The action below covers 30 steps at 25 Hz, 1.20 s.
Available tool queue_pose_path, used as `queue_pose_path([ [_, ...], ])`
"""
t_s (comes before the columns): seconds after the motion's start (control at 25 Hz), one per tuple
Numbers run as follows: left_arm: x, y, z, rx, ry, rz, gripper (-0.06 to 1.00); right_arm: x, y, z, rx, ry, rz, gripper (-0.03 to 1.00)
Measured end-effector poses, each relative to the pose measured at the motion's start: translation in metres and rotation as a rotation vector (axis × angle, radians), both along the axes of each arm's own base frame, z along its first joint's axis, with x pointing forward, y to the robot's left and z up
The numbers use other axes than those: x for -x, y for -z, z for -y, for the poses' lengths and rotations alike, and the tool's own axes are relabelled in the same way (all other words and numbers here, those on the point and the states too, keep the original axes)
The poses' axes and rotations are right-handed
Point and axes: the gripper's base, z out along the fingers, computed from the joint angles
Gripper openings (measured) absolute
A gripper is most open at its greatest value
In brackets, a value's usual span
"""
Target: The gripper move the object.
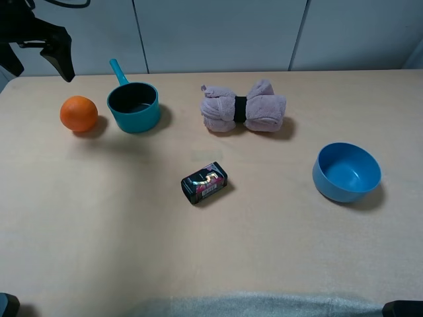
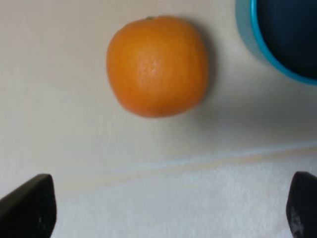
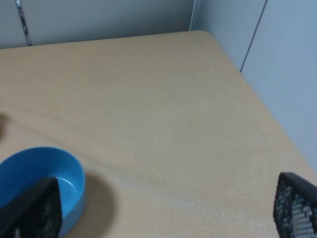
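Note:
The round orange fruit (image 1: 78,113) lies on the tan table (image 1: 132,238) at the far left, just left of the teal pot (image 1: 134,105). My left gripper (image 1: 41,71) hangs open and empty above the table's left side, on the near side of the orange and apart from it. In the left wrist view the orange (image 2: 157,65) sits ahead of the gripper (image 2: 166,208), between the lines of the two spread black fingertips (image 2: 29,206). My right gripper (image 3: 166,213) is open and empty, with the blue bowl (image 3: 39,173) by one finger.
A rolled mauve towel (image 1: 243,107) lies at the back centre. A small black printed box (image 1: 204,183) sits mid-table. The blue bowl (image 1: 347,172) stands at the right. The pot's rim (image 2: 282,39) is close beside the orange. A grey wall backs the table.

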Motion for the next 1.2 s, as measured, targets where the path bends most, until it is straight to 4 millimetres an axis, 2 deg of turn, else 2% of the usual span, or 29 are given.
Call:
queue_pose_path([
  [0.28,0.03,-0.035,-0.004,-0.023,-0.012,0.041,0.99,0.0,0.0,0.0,0.0,0.0,0.0,0.65],
  [0.6,0.083,-0.048,-0.01,-0.06,-0.036,0.11,0.99,0.0,0.0,0.0,0.0,0.0,0.0,0.65],
  [0.8,0.122,-0.063,-0.013,-0.079,-0.052,0.17,0.99,0.0,0.0,0.0,0.0,0.0,0.0,0.65],
  [1.0,0.159,-0.066,-0.016,-0.095,-0.073,0.211,0.99,0.0,0.0,0.0,0.0,0.0,0.0,0.65],
  [1.2,0.195,-0.06,-0.018,-0.091,-0.094,0.237,0.99,0.0,0.0,0.0,0.0,0.0,0.0,0.65],
])
